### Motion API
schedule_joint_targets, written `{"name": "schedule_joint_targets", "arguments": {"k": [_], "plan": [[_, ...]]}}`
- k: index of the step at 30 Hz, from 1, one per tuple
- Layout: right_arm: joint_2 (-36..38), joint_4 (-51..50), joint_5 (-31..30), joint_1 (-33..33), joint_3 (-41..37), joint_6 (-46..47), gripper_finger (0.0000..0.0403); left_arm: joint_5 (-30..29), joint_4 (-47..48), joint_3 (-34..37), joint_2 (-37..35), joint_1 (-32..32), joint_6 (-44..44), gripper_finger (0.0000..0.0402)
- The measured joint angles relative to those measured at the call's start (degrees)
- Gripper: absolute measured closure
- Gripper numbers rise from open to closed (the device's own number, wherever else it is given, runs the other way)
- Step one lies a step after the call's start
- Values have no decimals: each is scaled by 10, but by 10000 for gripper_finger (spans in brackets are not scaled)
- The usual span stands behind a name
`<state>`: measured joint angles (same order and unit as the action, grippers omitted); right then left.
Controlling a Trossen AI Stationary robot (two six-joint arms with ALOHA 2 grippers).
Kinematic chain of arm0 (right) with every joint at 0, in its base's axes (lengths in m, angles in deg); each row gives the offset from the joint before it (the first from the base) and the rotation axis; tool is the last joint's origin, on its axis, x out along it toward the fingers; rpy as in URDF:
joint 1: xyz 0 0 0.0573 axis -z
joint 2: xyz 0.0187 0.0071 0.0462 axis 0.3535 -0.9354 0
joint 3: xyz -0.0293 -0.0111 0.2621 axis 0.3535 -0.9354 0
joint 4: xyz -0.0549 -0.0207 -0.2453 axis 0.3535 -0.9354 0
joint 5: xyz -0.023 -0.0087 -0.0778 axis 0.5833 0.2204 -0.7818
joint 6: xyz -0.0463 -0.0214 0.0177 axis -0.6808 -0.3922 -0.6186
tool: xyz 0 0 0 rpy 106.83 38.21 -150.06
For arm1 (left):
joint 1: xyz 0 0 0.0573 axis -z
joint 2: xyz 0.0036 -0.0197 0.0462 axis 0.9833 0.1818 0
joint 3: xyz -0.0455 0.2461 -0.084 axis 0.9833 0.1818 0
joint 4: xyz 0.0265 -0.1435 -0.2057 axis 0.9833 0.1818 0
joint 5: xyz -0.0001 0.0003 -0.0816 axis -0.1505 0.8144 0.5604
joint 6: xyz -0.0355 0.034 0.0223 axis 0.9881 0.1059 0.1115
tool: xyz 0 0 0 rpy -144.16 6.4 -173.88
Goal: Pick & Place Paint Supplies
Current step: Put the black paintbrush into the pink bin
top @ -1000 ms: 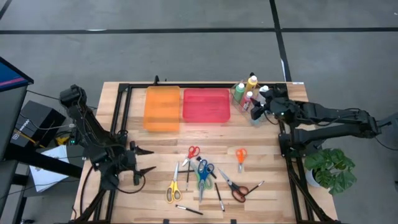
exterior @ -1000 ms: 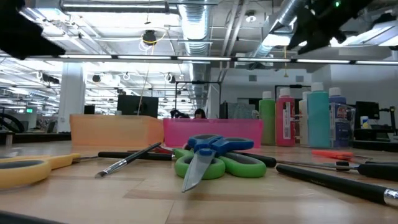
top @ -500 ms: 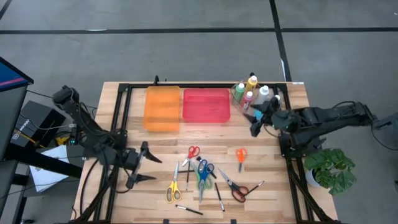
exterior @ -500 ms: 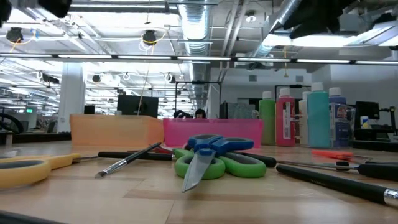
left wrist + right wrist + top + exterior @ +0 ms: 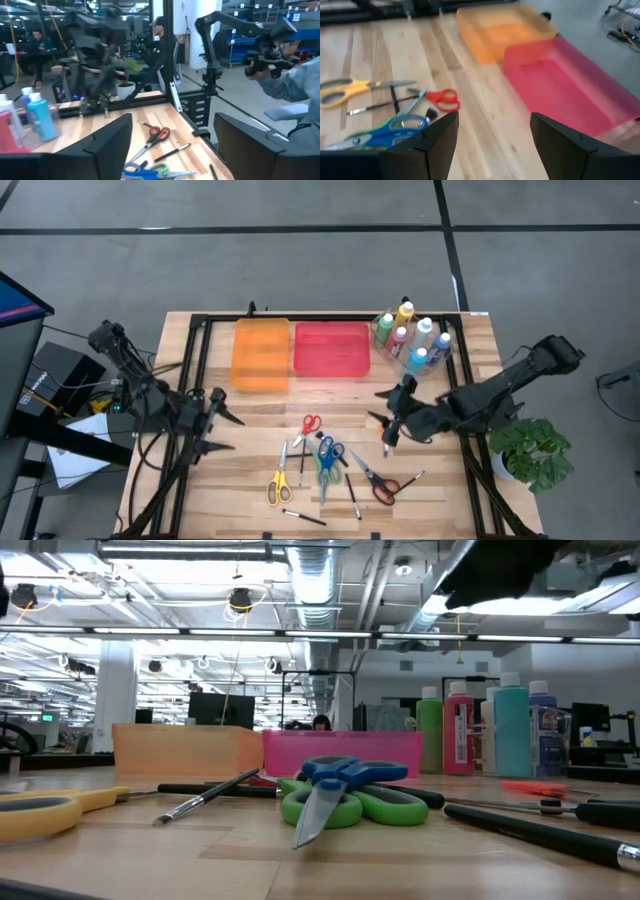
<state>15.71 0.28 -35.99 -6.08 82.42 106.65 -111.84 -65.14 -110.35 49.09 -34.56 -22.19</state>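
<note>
In the high view several scissors lie flat on the wood: red (image 5: 310, 424), yellow (image 5: 278, 482), blue-and-green (image 5: 328, 460), a dark-red pair (image 5: 378, 484) and an orange pair (image 5: 387, 446). Thin brushes (image 5: 353, 496) lie among them. The paint bottles (image 5: 410, 340) stand upright at the far right. My right gripper (image 5: 376, 406) is open over mid-table, high up near the orange scissors, touching nothing. Its wrist view shows its fingers (image 5: 494, 117) apart, the red scissors (image 5: 442, 99) off to the left. My left gripper (image 5: 232, 435) hovers open at the left, and its wrist view (image 5: 172, 120) shows its fingers apart too.
An orange bin (image 5: 261, 355) and a pink bin (image 5: 332, 348) sit side by side at the far edge, left of the bottles. A black frame (image 5: 196, 360) runs along the table's sides. Bare wood lies between the bins and the scissors. People show in the room beyond.
My right gripper has swung away from the bottles, toward the table's near edge and left, and now hangs near the orange scissors, open throughout. My left gripper has shifted a little toward the far edge. Bottles, scissors and brushes have stayed where they were.
</note>
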Motion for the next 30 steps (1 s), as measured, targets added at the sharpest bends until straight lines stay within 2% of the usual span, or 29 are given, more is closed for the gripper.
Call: {"name": "schedule_joint_targets", "arguments": {"k": [3, 7, 14, 18, 22, 25, 30], "plan": [[-33, -10, 21, -12, 0, 39, 159, -10, 68, 0, -54, 0, 15, 166], [-70, -34, 119, -31, 0, 99, 159, -10, 136, 2, -106, 0, 33, 214], [-104, -95, 257, -70, 0, 206, 159, -13, 146, 69, -206, 0, -6, 298], [-105, -164, 326, -94, 0, 248, 159, -14, 141, 106, -261, 0, -7, 334], [-105, -234, 375, -121, 0, 283, 159, -14, 150, 134, -304, 0, -24, 366], [-105, -250, 402, -138, 0, 292, 159, -19, 147, 147, -305, -1, -42, 388], [-107, -252, 406, -167, 0, 250, 159, -15, 147, 161, -305, 0, -42, 398]]}}
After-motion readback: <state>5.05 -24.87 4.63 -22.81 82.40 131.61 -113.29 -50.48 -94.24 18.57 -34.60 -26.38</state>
